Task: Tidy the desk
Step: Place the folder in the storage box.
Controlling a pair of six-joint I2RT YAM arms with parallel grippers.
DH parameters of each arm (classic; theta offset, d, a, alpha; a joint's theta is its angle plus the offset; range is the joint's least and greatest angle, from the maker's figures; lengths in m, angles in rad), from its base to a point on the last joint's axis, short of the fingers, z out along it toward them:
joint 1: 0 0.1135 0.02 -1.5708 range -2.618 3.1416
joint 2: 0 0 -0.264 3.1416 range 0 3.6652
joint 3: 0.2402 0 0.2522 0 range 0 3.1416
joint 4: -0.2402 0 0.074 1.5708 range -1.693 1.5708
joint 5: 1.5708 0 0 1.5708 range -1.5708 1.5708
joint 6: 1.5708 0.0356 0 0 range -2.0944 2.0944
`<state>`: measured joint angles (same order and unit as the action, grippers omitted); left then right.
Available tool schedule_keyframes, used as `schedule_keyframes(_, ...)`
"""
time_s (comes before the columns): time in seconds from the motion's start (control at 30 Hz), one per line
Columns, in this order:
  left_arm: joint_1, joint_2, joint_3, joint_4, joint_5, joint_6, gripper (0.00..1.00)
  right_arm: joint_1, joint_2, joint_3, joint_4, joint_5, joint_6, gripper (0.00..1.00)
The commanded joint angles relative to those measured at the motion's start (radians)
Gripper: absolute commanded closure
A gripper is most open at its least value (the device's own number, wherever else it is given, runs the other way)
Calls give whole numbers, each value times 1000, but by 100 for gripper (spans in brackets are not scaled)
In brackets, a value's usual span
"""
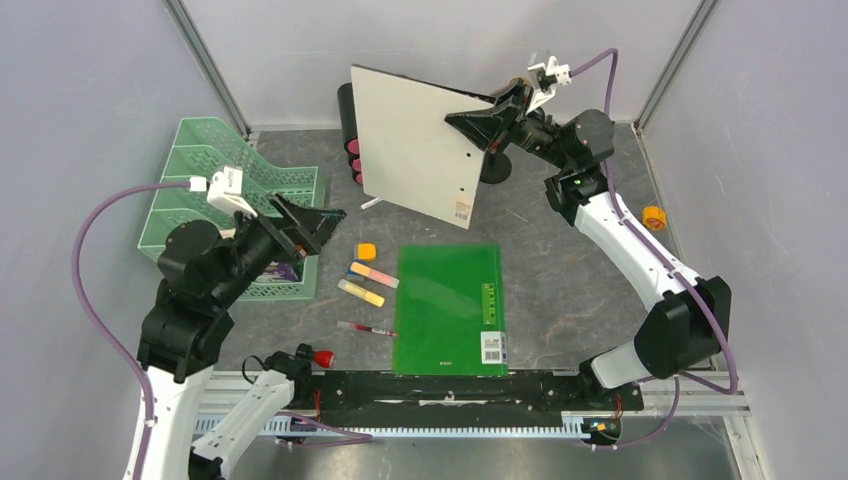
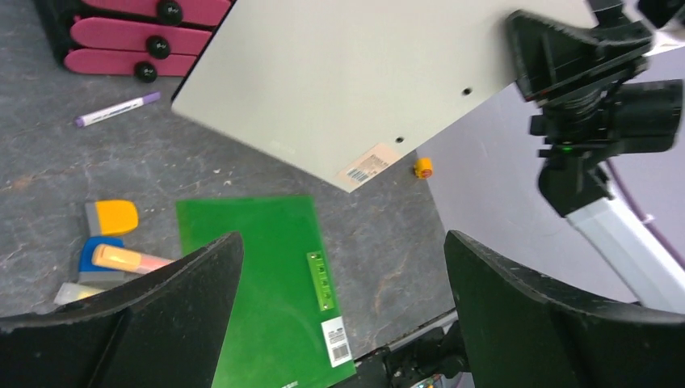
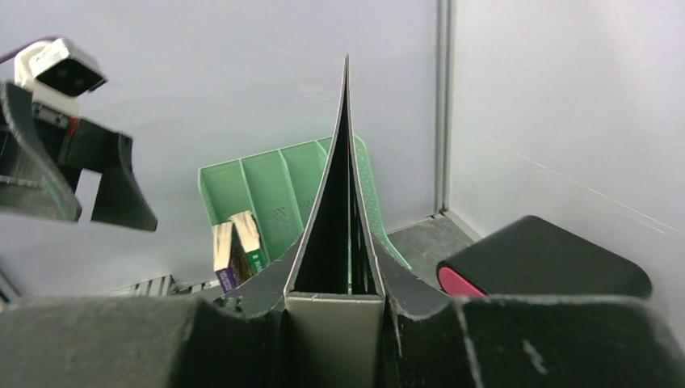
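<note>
The desk (image 1: pixel 570 280) is dark grey with pale veins. My right gripper (image 1: pixel 497 118) is shut on the spine edge of a pale grey binder (image 1: pixel 415 140), holding it on edge in the air over the back of the desk. The right wrist view looks down the binder (image 3: pixel 339 210) wedged between the fingers (image 3: pixel 242 339). My left gripper (image 1: pixel 315 225) hangs open and holds nothing, beside the mint-green tray (image 1: pixel 235 190). Its fingers (image 2: pixel 161 315) frame a green folder (image 2: pixel 258 275) lying flat.
Highlighters (image 1: pixel 373 274), an orange-capped piece (image 1: pixel 366 251) and a red pen (image 1: pixel 365 328) lie left of the folder. A black drawer box with pink fronts (image 2: pixel 137 36) and a purple marker (image 2: pixel 117 109) sit at the back. Books (image 3: pixel 234 242) stand in the tray. A small orange item (image 1: pixel 654 217) sits far right.
</note>
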<state>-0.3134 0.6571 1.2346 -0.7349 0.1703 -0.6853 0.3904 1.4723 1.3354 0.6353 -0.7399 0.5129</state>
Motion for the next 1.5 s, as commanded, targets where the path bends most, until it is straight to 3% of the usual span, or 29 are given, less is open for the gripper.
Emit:
schedule_keyframes(0.0, 4, 83, 96, 9, 64, -23, 0, 24, 26, 0, 197, -71, 46, 100)
schedule_keyframes(0.23, 4, 177, 195, 43, 135, -31, 0, 70, 127, 71, 200, -102, 71, 100)
schedule_keyframes(0.77, 3, 187, 211, 281, 308, -87, 0, 181, 363, 223, 300, 76, 153, 100)
schedule_keyframes(0.97, 3, 174, 195, 382, 377, -97, 0, 229, 491, 354, 374, 85, 243, 100)
schedule_keyframes(1.2, 4, 145, 157, 507, 424, -124, 0, 298, 567, 458, 370, 145, 188, 100)
schedule_keyframes(1.47, 3, 135, 112, 580, 446, -148, 0, 360, 743, 712, 325, 240, 173, 100)
